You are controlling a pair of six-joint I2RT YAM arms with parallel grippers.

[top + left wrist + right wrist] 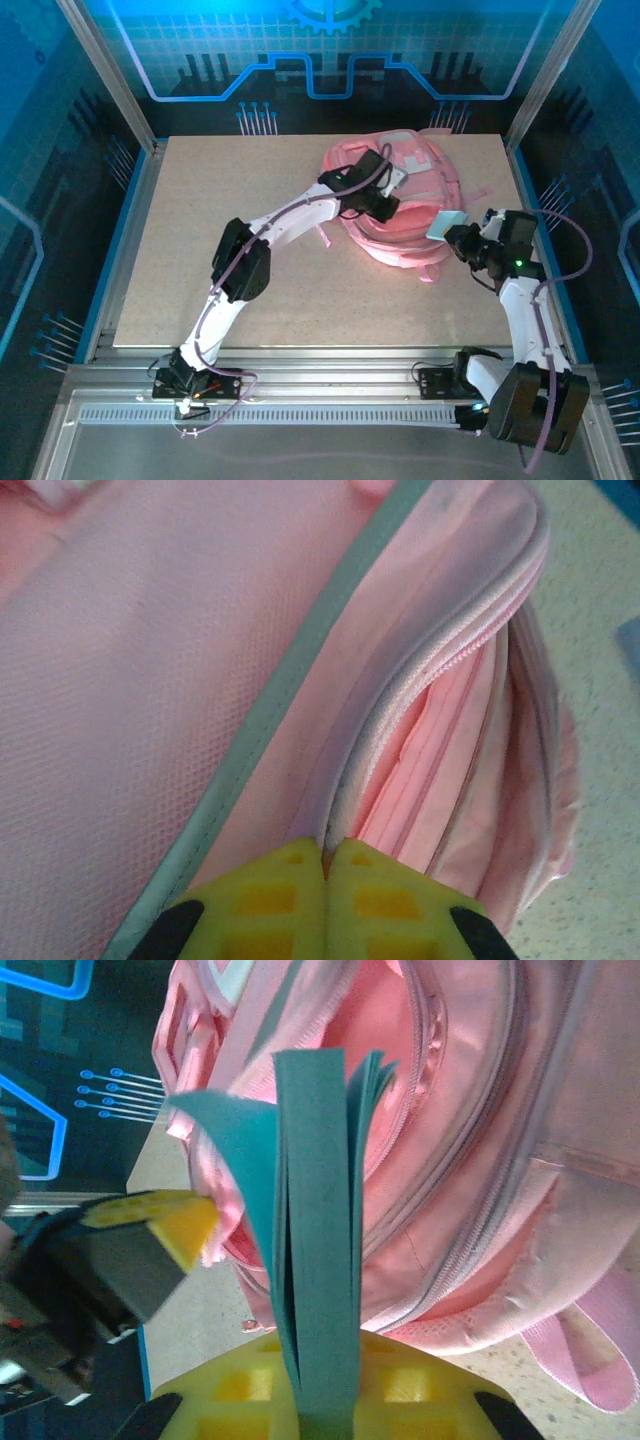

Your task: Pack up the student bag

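The student bag (410, 165) is a large pink backpack lying at the back right of the table. My left gripper (383, 207) rests on its front and is shut, its yellow fingers (290, 880) pinching the fabric edge beside the zipper (440, 670) of the bag (150, 680). Just right of the bag, my right gripper (458, 238) is shut on a thin teal notebook (447, 224). In the right wrist view the notebook (320, 1210) stands upright between the fingers of the right gripper (325, 1380), its pages fanned slightly, before the bag's open pocket (370, 1070).
The bag lies on a beige tabletop (250, 250) with blue-lit walls on three sides and metal rails along the near edge (300, 385). A pink strap (590, 1350) trails off the bag onto the table. The left gripper's yellow fingertip (175, 1225) shows beside the notebook.
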